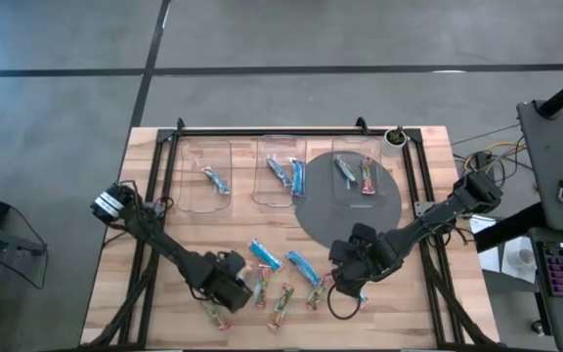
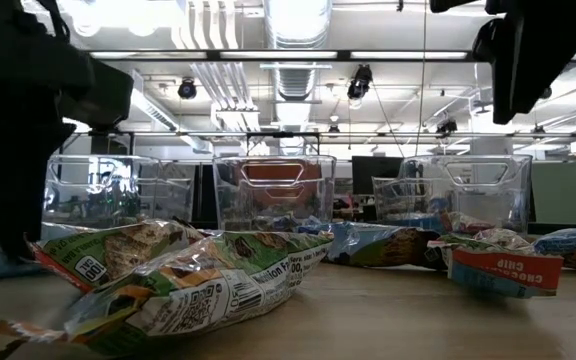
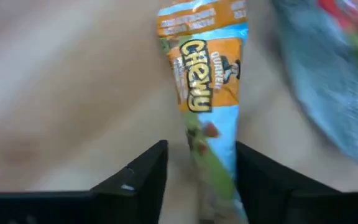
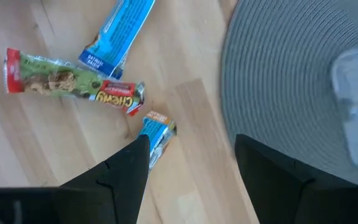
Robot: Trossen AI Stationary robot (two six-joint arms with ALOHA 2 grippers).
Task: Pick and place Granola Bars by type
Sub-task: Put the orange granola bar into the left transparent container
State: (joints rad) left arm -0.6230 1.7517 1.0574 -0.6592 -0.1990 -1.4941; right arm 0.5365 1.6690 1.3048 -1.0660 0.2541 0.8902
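On the left, your left gripper (image 1: 231, 290) hangs low over the near part of the wooden surface (image 1: 145, 196), well in front of the left bin (image 1: 203, 176). In its wrist view the two dark fingers (image 3: 143, 174) stand apart on either side of an orange and blue bar (image 3: 205, 93); I cannot tell if they already press the wrapper, so count this gripper as open around the bar, not yet gripping. The step in hand looks like the pick of this bar. The next move asks you to close on the middle of the bar, lift it straight, and carry it to the bin that holds the same type. Three clear bins stand in a row at the far side: the left bin has one bar, the middle bin (image 1: 281, 171) has blue bars, the right bin (image 1: 358, 174), which stands on the grey round mat (image 1: 330, 220), has two bars of different colours. The loose Granola Bars (image 1: 281, 279) lie scattered in front of the middle bin, between the two grippers; several blue and green ones are not yet sorted, so the task seems about half done. On the right, your right gripper (image 1: 348, 281) waits near the front edge of the mat, open and holding nothing, with a small blue bar (image 4: 155, 134) just beside one finger.
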